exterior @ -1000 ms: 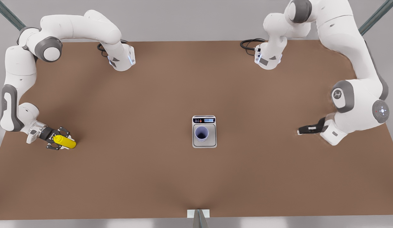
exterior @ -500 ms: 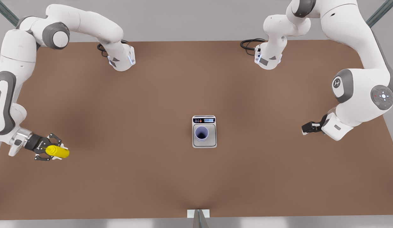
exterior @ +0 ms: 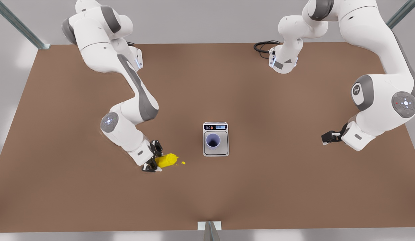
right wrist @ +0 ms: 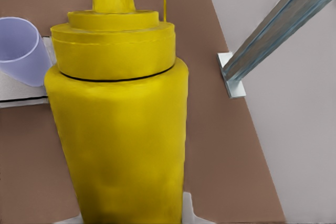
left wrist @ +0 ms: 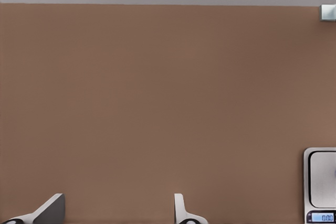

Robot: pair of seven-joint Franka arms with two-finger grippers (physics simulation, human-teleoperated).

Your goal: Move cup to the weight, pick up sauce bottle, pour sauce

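Brown table (exterior: pixel 261 187): sauce bottle (exterior: pixel 166 160) between right fingers (exterior: pixel 156 146) (clamped).

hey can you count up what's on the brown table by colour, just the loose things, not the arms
Yellow: 2, the sauce bottle in the right gripper and a sauce bit beside its nozzle.
Lavender-blue: 1, the cup.
Silver-grey: 1, the scale under the cup.
Total: 4
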